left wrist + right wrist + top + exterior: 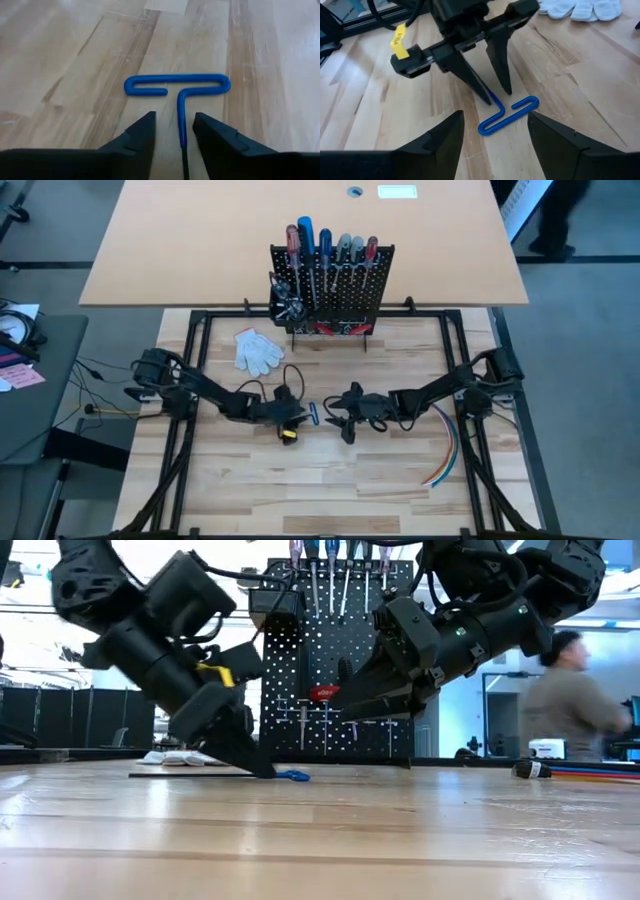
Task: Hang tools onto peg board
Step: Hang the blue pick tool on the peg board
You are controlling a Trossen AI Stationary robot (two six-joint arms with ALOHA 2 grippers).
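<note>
Left end effector [492,92] is tipped down at the counter [330,480], fingers parted a little, straddling the thin shaft of a blue T-handle hex key [180,92]. In the left wrist view there is a gap on both sides of the shaft, so I read it as not gripped. Key lies flat on the wood, blue looped handle pointing toward the right arm, shaft running back under the left fingers.

Right end effector [495,137] hovers just above and beside the handle end, fingers spread wide, holding nothing.

Looks like a handover or re-grip at centre counter. To do it well:
- right comes down over the blue handle, fingers across the crossbar, not along it
- close on the bar near the stem so the key doesn't pivot
- left closes on the shaft, fingertips are very close to each other here, collision risk
- lift straight, shaft is thin and may drag

Peg board [345,295] stands at the far edge, well apart, screwdrivers [325,245] already lined along its top, red-handled pliers low on it. White gloves [258,350] lie near its base, coloured wires [447,450] by the right arm.
</note>
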